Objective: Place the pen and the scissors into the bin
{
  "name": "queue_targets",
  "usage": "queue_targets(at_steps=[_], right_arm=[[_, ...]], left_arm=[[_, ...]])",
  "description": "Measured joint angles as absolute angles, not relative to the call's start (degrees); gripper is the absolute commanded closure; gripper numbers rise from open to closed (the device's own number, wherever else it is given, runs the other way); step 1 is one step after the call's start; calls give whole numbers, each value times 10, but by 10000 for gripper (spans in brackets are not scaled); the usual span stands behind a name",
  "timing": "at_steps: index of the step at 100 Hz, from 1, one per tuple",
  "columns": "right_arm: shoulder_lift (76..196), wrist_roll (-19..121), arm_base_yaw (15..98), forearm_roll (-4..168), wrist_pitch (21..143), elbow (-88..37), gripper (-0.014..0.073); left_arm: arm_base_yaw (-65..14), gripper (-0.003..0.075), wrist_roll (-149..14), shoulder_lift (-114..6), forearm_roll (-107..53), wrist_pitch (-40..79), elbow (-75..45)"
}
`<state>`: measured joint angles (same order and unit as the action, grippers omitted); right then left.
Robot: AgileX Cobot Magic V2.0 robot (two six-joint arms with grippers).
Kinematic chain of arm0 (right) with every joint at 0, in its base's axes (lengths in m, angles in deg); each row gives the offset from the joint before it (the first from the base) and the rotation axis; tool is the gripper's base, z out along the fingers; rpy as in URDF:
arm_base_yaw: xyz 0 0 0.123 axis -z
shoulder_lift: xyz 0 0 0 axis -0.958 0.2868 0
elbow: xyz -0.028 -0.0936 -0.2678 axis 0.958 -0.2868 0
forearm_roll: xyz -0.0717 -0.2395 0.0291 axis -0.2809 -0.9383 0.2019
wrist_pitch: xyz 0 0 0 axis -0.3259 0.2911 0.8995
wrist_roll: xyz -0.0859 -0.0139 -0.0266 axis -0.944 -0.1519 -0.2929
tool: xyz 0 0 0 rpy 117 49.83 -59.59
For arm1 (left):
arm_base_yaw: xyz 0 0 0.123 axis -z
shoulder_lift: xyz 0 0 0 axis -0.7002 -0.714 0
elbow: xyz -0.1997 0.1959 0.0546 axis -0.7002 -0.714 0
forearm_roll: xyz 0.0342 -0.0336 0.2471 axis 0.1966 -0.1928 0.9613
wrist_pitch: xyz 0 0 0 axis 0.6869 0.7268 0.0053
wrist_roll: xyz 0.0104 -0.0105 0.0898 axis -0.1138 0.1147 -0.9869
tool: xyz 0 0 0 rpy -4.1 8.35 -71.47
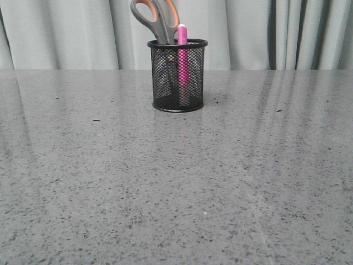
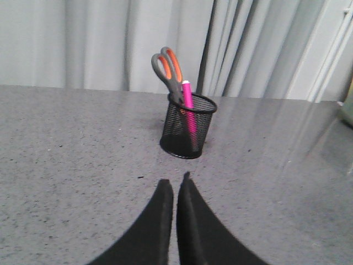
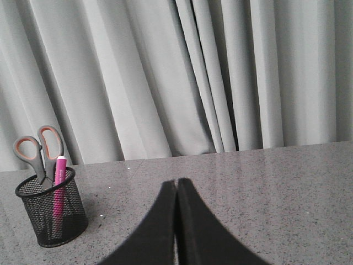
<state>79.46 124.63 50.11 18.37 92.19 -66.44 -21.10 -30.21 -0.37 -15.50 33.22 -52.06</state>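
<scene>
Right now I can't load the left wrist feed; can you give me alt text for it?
A black mesh bin stands upright on the grey speckled table, holding the scissors handles-up and the pink pen. In the foreground the left end effector is shut and empty, apart from the bin, with pale curtains behind.

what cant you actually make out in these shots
- Scissors blades: inside the bin in every view, blurred by the mesh; front view also cuts the handle tops off at the edge.
- Pen lower tip: behind the mesh and bin base, all views.
- Left gripper and right gripper: only dark fingertips, pressed together, in the wrist views; the arms are off frame, and neither shows in the front view.
</scene>
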Motion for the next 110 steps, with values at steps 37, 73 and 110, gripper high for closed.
queue_targets(at_steps=[37, 73, 110], right_arm=[[795, 1247, 501, 184, 922, -664, 666], [795, 1247, 501, 184, 922, -664, 666], [795, 1247, 501, 184, 922, -664, 666]], left_arm=[[-384, 740, -362, 4, -96, 134, -718], [-412, 740, -363, 35, -85, 242, -725], [-412, 740, -363, 35, -116, 254, -725]])
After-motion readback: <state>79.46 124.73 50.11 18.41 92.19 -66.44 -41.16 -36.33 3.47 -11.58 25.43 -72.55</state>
